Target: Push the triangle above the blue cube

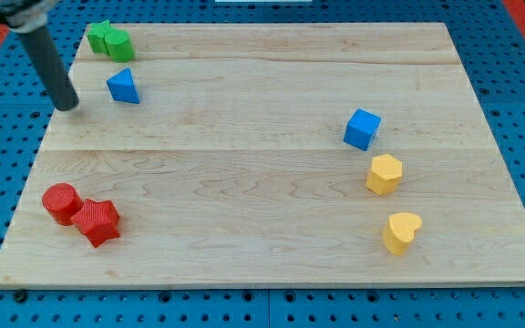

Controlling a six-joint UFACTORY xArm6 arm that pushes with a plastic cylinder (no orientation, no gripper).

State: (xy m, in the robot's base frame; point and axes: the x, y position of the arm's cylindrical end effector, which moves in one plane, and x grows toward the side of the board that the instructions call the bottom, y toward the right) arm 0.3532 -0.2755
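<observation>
A blue triangle (123, 87) lies near the board's upper left. A blue cube (362, 128) sits at the view's right, well apart from it. My tip (66, 104) rests on the board just left of the triangle and slightly below it, with a small gap between them. The dark rod rises from the tip toward the view's top left corner.
Two green blocks (109, 40) touch each other above the triangle. A red cylinder (62, 202) and a red star (97, 221) sit together at the lower left. A yellow hexagon (384, 173) and a yellow heart (401, 232) lie below the cube. The wooden board (262, 182) is ringed by blue pegboard.
</observation>
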